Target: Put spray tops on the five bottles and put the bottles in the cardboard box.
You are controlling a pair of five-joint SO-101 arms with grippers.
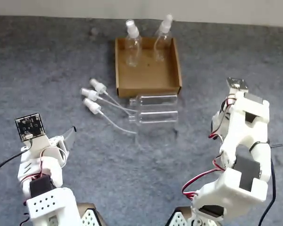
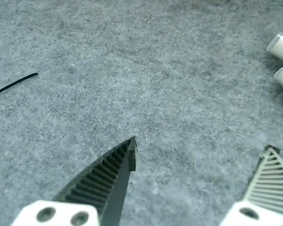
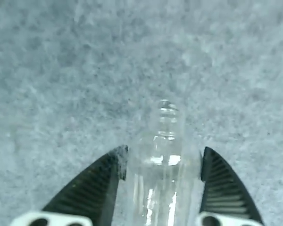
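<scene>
Clamping an uncapped bottle (image 3: 166,141) by its body, your right gripper (image 3: 164,153) leaves the threaded neck clear, probably so a top can go on. Your left gripper (image 2: 201,143) hangs with jaws spread over bare table (image 2: 132,70), aimed toward the three loose spray tops (image 1: 93,96) lying just off the near-left corner of the cardboard box (image 1: 146,77). Two more open bottles (image 1: 153,100) lie along the box's near edge. Two capped bottles (image 1: 133,47) stand inside at its far wall.

No readable text (labels included).
</scene>
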